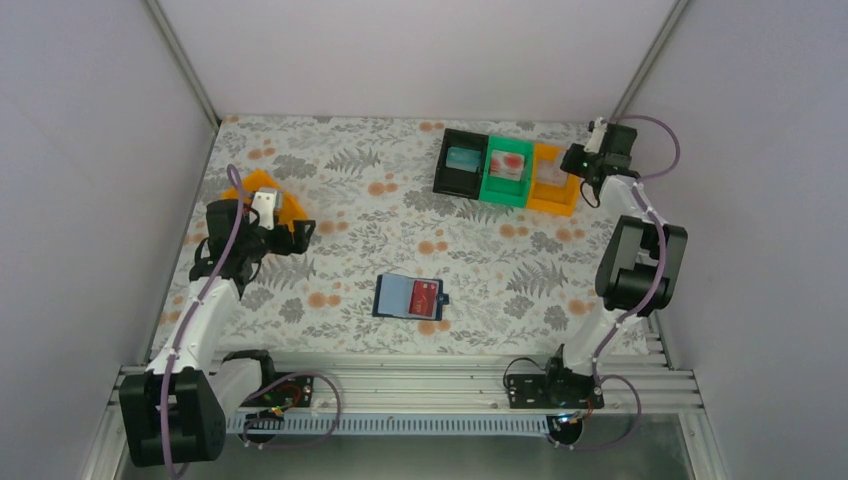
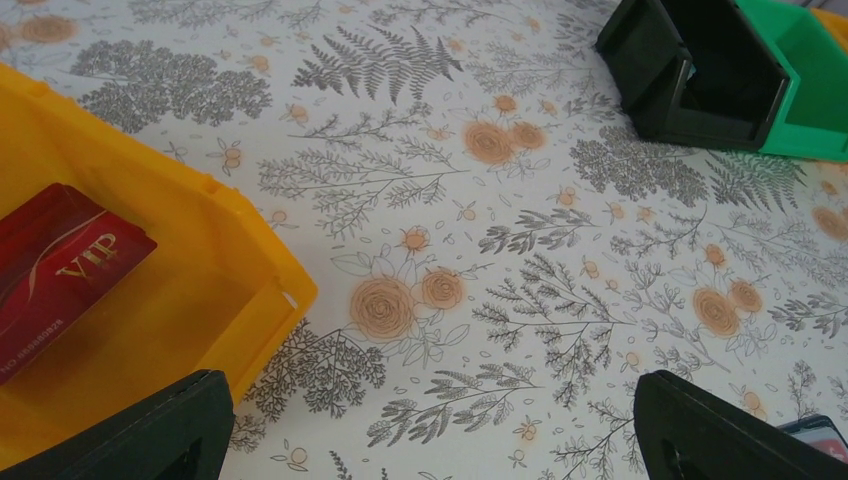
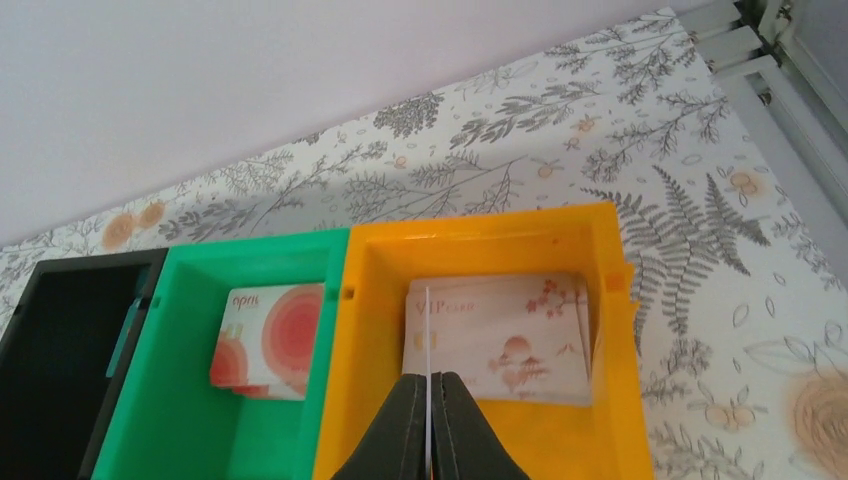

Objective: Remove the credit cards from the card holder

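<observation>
- Right end effector (image 3: 428,388): fingers pressed together on a thin card (image 3: 427,330) held edge-on; only its pale edge shows, so its face cannot be read
- It hangs over the orange bin (image 3: 570,440), above pale cards (image 3: 510,340) printed with pink blossom; the green bin (image 3: 180,420) alongside holds a white card (image 3: 268,340) with red-orange circles
- Left end effector (image 2: 435,392): fingers spread wide, holding nothing, over the desk (image 2: 520,200) beside a yellow bin (image 2: 200,250); the red VIP card (image 2: 60,270) inside is cut off by the frame edge
- Card holder (image 1: 395,295): navy, lying open near the desk centre, well apart from both arms, lighter blue inside, with a red card (image 1: 425,298) on its right half
- Whether its slots hold more cards is too small to tell
</observation>
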Action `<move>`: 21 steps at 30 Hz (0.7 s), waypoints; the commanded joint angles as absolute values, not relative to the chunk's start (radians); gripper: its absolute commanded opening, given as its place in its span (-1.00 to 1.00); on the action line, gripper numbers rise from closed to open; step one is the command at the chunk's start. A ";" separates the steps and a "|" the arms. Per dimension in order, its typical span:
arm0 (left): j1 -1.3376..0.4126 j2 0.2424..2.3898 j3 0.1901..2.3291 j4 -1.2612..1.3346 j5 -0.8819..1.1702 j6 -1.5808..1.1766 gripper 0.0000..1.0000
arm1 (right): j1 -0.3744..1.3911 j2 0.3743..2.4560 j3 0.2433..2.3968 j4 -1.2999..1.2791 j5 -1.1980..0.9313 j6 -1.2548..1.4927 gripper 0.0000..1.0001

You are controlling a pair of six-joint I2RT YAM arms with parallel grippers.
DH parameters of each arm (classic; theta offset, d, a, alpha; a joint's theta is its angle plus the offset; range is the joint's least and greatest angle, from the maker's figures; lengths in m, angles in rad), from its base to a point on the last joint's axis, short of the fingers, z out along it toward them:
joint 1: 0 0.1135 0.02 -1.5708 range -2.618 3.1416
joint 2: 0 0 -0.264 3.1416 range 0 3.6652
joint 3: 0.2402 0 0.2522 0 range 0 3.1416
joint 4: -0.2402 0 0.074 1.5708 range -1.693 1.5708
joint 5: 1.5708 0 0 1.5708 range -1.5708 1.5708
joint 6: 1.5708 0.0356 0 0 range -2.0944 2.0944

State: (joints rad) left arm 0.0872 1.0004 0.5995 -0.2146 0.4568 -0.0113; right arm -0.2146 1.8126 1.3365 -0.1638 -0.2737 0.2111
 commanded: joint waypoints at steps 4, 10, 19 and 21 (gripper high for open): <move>0.105 1.026 0.591 -0.191 0.488 -0.009 1.00 | -0.258 2.022 1.574 -0.259 -0.465 0.117 -0.92; 0.110 1.044 0.592 -0.190 0.486 -0.014 1.00 | -0.264 2.073 1.672 -0.351 -0.376 0.136 -0.92; 0.115 1.065 0.596 -0.189 0.485 -0.013 1.00 | -0.269 2.224 1.877 -0.527 -0.531 0.241 -0.92; 0.117 1.067 0.594 -0.188 0.483 -0.013 1.00 | -0.271 2.280 1.955 -0.597 -0.545 0.239 -0.92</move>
